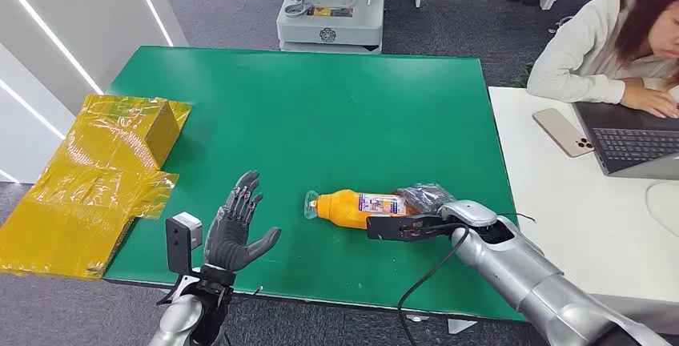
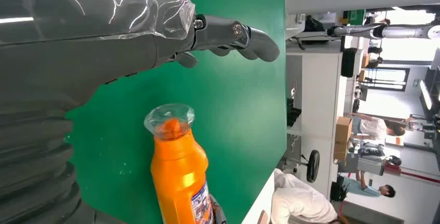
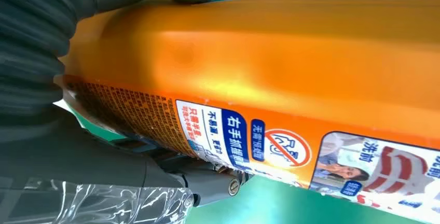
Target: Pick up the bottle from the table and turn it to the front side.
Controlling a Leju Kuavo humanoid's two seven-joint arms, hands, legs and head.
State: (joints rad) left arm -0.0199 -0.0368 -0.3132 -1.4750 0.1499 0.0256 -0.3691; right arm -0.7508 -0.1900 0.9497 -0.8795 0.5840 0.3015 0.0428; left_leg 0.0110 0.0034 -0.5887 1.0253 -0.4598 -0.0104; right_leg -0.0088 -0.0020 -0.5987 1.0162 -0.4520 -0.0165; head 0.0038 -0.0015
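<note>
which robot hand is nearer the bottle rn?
Right. The right robot hand is at the bottle, fingers around its base end. The left robot hand is raised, fingers spread, clear of the cap end, touching nothing.

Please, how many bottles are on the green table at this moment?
1. The orange bottle lies on its side near the front edge of the green table, with the right hand around its base end; its cap points toward the left hand.
</note>
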